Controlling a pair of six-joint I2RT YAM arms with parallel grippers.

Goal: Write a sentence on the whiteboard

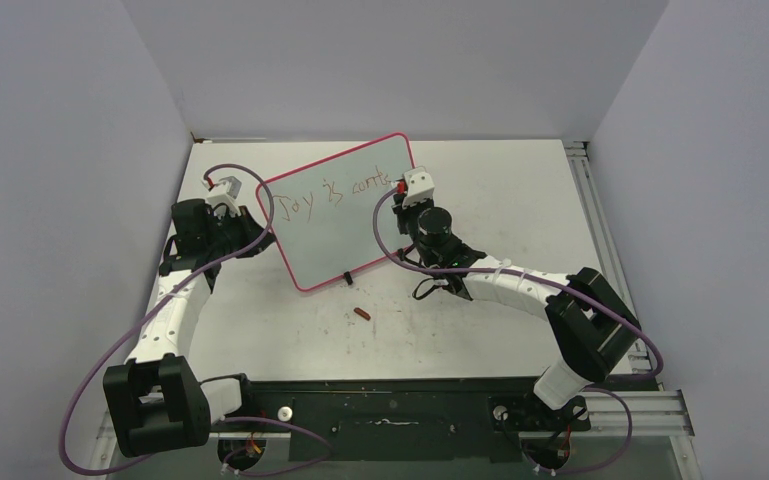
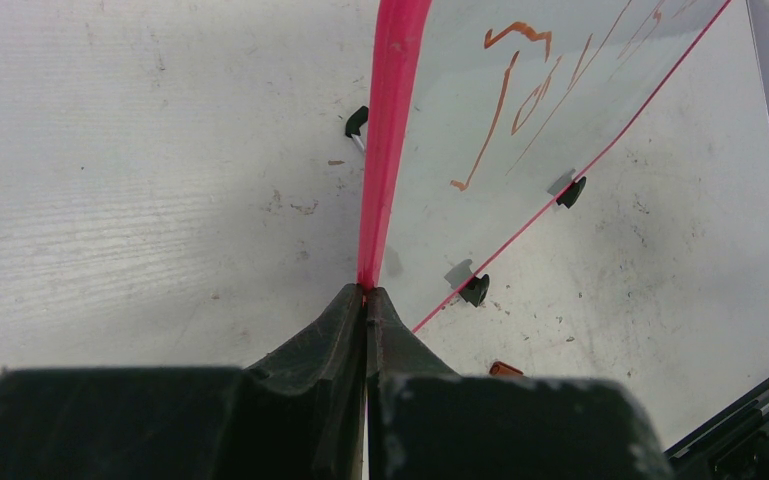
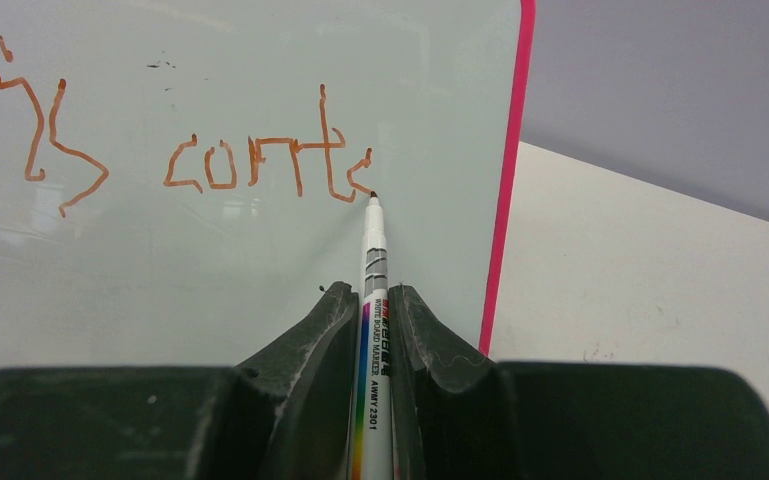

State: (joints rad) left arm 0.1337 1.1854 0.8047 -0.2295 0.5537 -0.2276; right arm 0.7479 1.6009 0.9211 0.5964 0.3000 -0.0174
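Right wrist view: my right hand (image 3: 372, 296) is clamped narrow on the marker (image 3: 374, 250). The marker points straight ahead at the whiteboard (image 3: 210, 260), its tip at, or just off, the end of the last stroke of the sentence (image 3: 260, 165). That line reads "Joy is conta" or close to it and runs along the whiteboard's long axis toward the pink frame (image 3: 508, 180) on its right side. Everything left to write lies to the right of the tip, and only a narrow strip of bare whiteboard remains between the last letter and that frame. I judge the rest of the word will be a squeeze unless the letters shrink or drop to a second line lower on the whiteboard. My left hand (image 2: 365, 296) is pinched shut on the frame at the whiteboard's opposite, left edge, so it is the steadying one and my right is the nearer to the work. The whiteboard stands tilted up on its black feet (image 2: 475, 290) on the scuffed white desk (image 1: 520, 200), toward the far side. Plain grey walls (image 1: 380, 60) rise behind and beside the whiteboard. A small red piece (image 1: 362, 314), perhaps the marker's cap, lies on the desk just in front of it.
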